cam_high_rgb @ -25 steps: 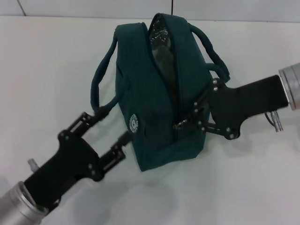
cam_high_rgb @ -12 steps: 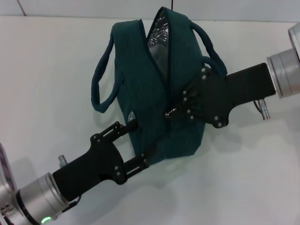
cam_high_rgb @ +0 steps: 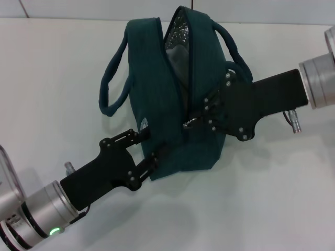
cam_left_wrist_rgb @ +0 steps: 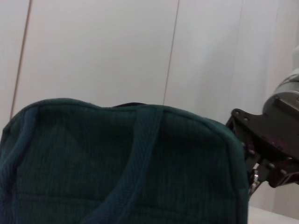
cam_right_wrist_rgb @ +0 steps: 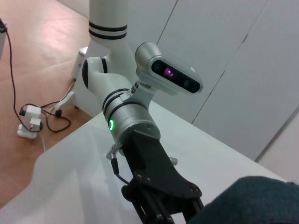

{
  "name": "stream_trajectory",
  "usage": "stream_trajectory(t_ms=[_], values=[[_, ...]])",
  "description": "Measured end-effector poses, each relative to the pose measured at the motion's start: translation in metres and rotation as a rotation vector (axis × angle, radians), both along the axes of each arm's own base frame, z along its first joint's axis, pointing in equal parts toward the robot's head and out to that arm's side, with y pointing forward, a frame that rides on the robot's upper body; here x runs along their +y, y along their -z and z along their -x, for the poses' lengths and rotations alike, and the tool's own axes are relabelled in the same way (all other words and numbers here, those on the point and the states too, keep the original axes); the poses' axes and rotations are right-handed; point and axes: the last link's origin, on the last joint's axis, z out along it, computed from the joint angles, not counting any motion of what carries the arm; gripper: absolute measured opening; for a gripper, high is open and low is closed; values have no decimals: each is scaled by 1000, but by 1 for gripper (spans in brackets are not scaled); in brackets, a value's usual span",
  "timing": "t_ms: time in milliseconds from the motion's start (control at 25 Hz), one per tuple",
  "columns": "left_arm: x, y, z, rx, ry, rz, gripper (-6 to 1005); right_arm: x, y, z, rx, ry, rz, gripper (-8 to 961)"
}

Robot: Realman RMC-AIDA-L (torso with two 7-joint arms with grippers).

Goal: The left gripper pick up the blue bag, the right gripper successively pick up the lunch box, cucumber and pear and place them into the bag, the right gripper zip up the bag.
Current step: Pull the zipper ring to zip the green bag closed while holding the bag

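Observation:
The dark teal bag (cam_high_rgb: 157,83) lies on the white table (cam_high_rgb: 52,63), its top zip shut along the near half and gaping at the far half, where silver lining (cam_high_rgb: 178,36) shows. My left gripper (cam_high_rgb: 149,147) is closing on the bag's near lower end. My right gripper (cam_high_rgb: 198,119) is shut on the zip pull (cam_high_rgb: 188,124) at mid-length of the zip. The bag fills the left wrist view (cam_left_wrist_rgb: 117,177), with the right gripper (cam_left_wrist_rgb: 261,158) beside it. The lunch box, cucumber and pear are out of sight.
Two loop handles (cam_high_rgb: 107,78) hang off the bag's sides, one toward each arm. The right wrist view shows my left arm (cam_right_wrist_rgb: 154,163), its wrist camera, and the table's edge with floor and cables beyond.
My left gripper has moved in from the left and is closing on the bag's near end. My right gripper has held the zip pull at about the same place on the bag. The bag has shifted slightly.

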Motion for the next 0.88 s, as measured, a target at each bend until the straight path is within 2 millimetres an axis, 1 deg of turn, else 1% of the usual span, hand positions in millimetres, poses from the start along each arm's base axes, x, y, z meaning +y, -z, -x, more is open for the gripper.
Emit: stream_trajectory(t_ms=[160, 400, 480, 720, 880], values=[[1, -1, 0, 3, 1, -8, 546, -2, -2, -3, 20, 14, -3, 34], [7, -1, -2, 26, 25, 0, 300, -4, -3, -6, 43, 24, -8, 34], [9, 1, -2, 37, 32, 8, 103, -5, -4, -6, 56, 24, -11, 34], [10, 6, -2, 73, 45, 36, 64, -6, -9, -6, 131, 28, -36, 34], [10, 8, -3, 84, 59, 51, 64, -2, -12, -6, 179, 49, -76, 33]])
